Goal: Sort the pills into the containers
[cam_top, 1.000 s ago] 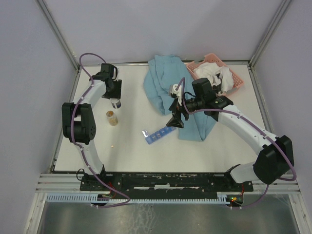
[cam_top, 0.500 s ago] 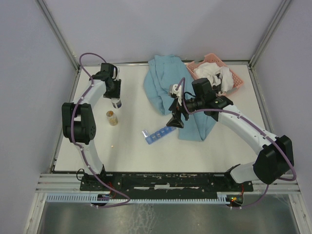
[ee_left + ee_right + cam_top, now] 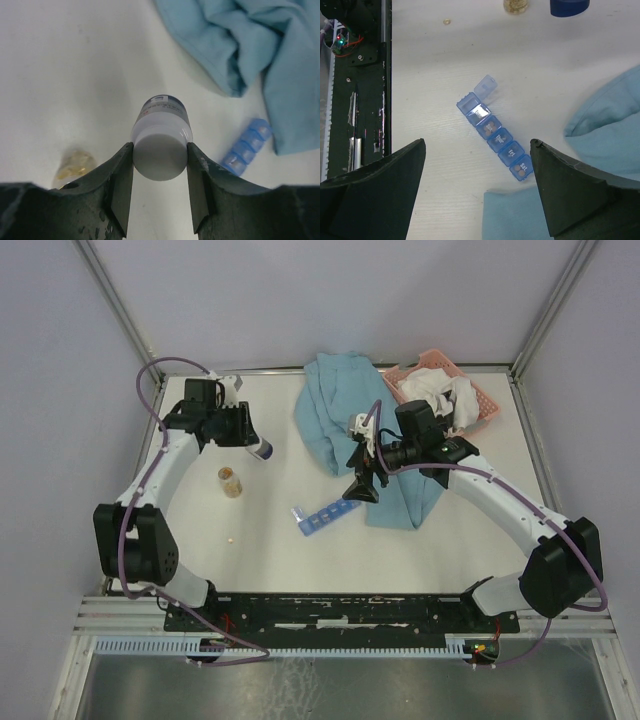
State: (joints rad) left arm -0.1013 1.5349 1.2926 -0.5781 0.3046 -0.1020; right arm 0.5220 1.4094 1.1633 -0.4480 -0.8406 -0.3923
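The blue pill organiser strip (image 3: 325, 517) lies on the white table, below my right gripper (image 3: 360, 490). In the right wrist view the organiser (image 3: 495, 137) has its end lid flipped open. Tan pills (image 3: 522, 171) show through several shut compartments. My right gripper (image 3: 477, 143) is open and empty above it. One loose pill (image 3: 233, 538) lies on the table and also shows in the right wrist view (image 3: 447, 21). My left gripper (image 3: 160, 165) is shut on a white bottle (image 3: 161, 145) with a dark blue label, at far left (image 3: 262, 448).
A small clear jar of yellowish pills (image 3: 231, 482) stands near the left gripper, seen also in the left wrist view (image 3: 74, 167). A blue cloth (image 3: 350, 420) lies at centre back and reaches the organiser's right end. A pink basket (image 3: 482, 398) holding white cloth sits at back right.
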